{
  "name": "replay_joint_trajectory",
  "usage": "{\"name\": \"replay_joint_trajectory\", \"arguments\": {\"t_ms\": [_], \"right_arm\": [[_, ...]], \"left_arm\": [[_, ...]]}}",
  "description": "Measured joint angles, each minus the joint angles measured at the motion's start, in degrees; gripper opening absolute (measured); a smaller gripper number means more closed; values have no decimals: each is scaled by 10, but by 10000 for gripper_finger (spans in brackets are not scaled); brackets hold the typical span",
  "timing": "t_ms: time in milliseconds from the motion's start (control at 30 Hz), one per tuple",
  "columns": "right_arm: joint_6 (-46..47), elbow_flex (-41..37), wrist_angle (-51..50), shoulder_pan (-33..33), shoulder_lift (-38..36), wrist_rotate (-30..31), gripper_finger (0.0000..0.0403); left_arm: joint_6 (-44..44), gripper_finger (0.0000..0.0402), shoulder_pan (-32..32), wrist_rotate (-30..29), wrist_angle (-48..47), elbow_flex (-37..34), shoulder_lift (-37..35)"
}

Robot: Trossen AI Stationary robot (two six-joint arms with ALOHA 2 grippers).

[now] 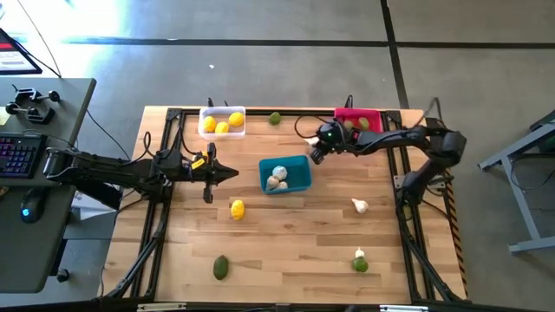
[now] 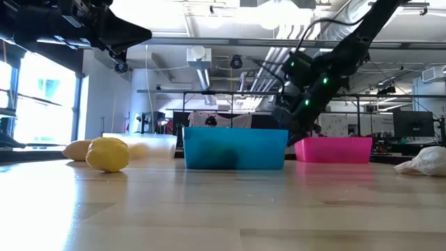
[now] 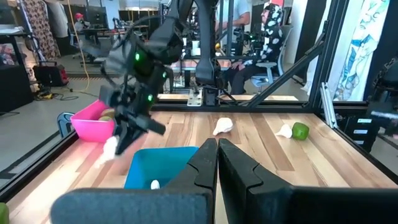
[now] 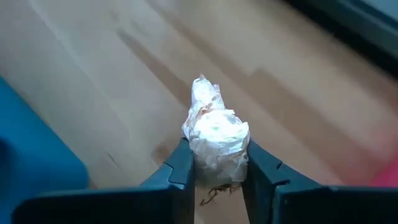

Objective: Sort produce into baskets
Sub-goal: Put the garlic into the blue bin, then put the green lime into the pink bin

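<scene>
Right hand grips a garlic bulb above the table, beside the teal basket.

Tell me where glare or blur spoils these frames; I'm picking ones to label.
High view: window glare washes the floor at top left. Low view: ceiling lights blow out, arms go dark, and the near lemon is soft. Left wrist view: the right gripper smears with motion. Right wrist view: the garlic bulb is overexposed, the table blurred.

Matt wooden table; papery garlic bulb; glossy plastic teal basket.
</scene>
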Motion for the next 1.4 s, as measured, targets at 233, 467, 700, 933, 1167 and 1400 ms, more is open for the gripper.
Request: {"name": "replay_joint_trajectory", "arguments": {"t_ms": [233, 467, 700, 933, 1167, 1400], "right_arm": [[21, 0, -26, 58, -128, 11, 74], [63, 0, -25, 195, -146, 15, 75], [129, 0, -21, 251, -89, 54, 75], [145, 0, -8, 252, -70, 67, 118], [143, 39, -60, 278, -80, 71, 230], [188, 162, -259, 347, -80, 127, 227]], "left_arm": [[0, 0, 0, 0, 0, 0, 0], [4, 0, 0, -12, 0, 0, 0], [4, 0, 0, -13, 1, 0, 0], [5, 0, 0, -13, 1, 0, 0], [14, 0, 0, -13, -2, 0, 0], [15, 0, 0, -13, -4, 0, 0]]}}
